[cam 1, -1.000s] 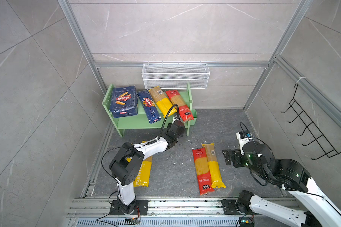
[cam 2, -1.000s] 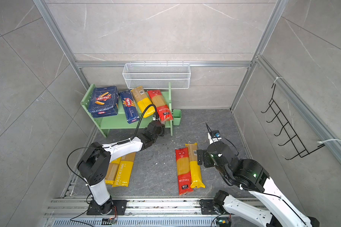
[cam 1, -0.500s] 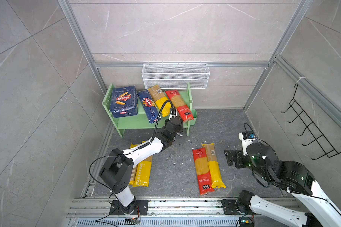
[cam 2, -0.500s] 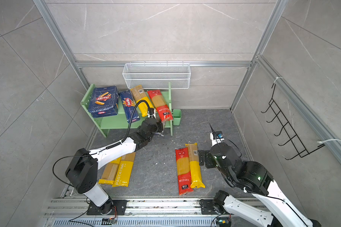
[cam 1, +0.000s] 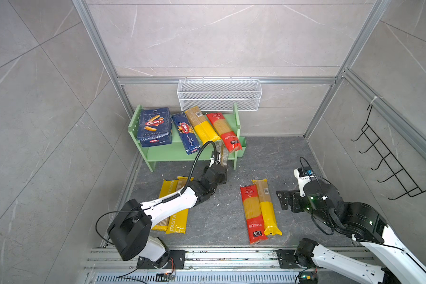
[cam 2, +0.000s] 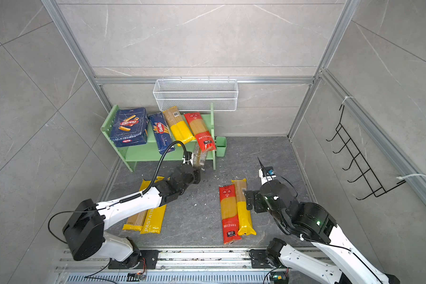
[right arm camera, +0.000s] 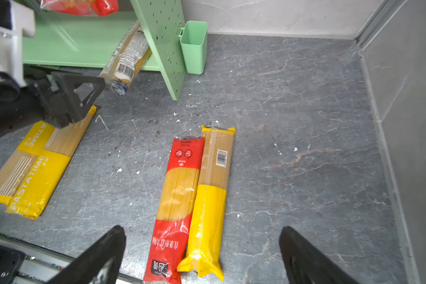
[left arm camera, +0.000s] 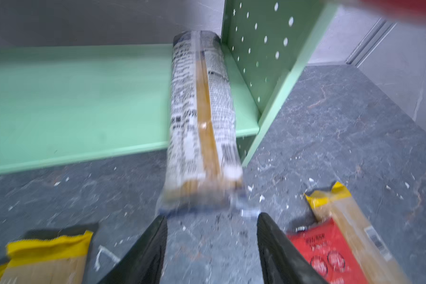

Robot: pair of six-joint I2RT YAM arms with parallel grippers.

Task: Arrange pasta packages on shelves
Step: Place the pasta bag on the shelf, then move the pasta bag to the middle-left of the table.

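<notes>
The pale green shelves (cam 1: 162, 150) stand at the back left. Their top board carries a dark blue Barilla box (cam 1: 154, 125), a blue Barilla pack (cam 1: 186, 132), a yellow-ended bag (cam 1: 202, 125) and a red bag (cam 1: 224, 131). A clear spaghetti pack (left arm camera: 202, 118) lies on the lower board by the right panel, its end overhanging the front. My left gripper (left arm camera: 212, 218) is open just short of that end, holding nothing. My right gripper (right arm camera: 202, 230) hangs open above a red pack (right arm camera: 180, 186) and a yellow pack (right arm camera: 212, 196) on the floor. Two yellow PASTATIME packs (cam 1: 175, 216) lie partly under my left arm.
A white wire basket (cam 1: 219, 94) hangs on the back wall above the shelves. A black hook rack (cam 1: 389, 159) is on the right wall. A small green cup (right arm camera: 193, 46) clings to the shelf's right panel. White crumbs dot the dark floor.
My left gripper has drawn back from the lower shelf toward the front, and the clear pack stays on the board. The right arm has shifted slightly.
</notes>
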